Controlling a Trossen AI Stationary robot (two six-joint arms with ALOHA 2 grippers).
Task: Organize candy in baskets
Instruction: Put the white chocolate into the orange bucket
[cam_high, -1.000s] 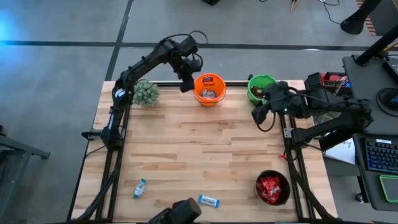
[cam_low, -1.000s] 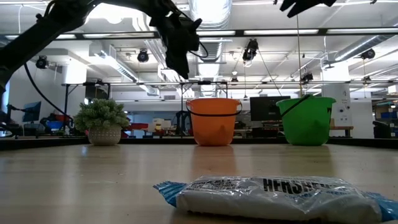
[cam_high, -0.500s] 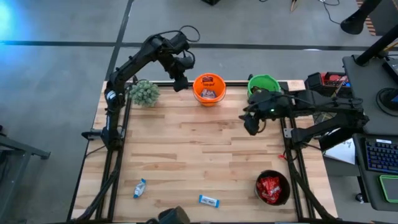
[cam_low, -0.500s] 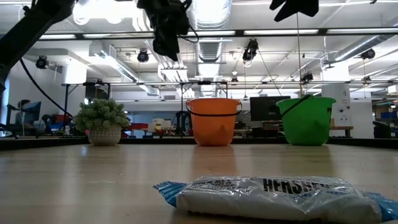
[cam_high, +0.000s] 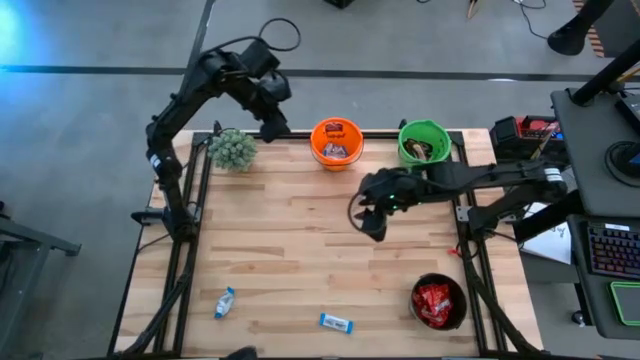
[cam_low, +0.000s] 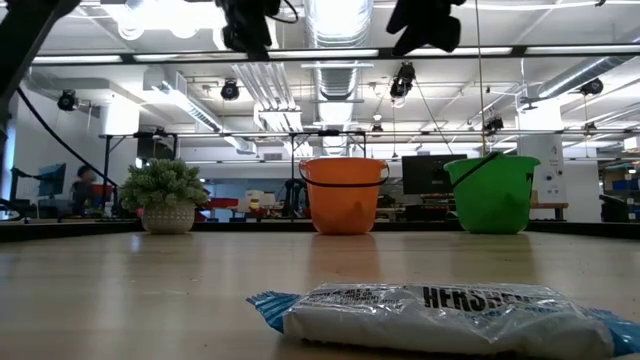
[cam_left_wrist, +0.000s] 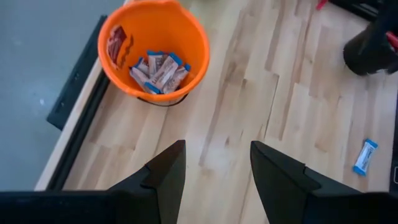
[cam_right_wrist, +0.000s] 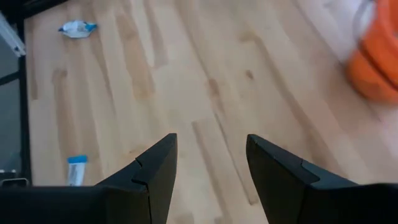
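The left gripper (cam_high: 272, 128) pulls back from beside the orange basket (cam_high: 336, 144) toward the upper left of the high view, ending near the plant (cam_high: 233, 150). The right gripper (cam_high: 375, 227) swings away from the green basket (cam_high: 423, 141) leftward and down to the middle of the table (cam_high: 300, 250)

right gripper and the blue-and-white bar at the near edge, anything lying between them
Nothing: in the high view only bare wooden table lies between the open right gripper and the blue-and-white bar. The right wrist view shows the same bare planks.

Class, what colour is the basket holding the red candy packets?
Black basket; red candy packets inside. Clearest in the high view.
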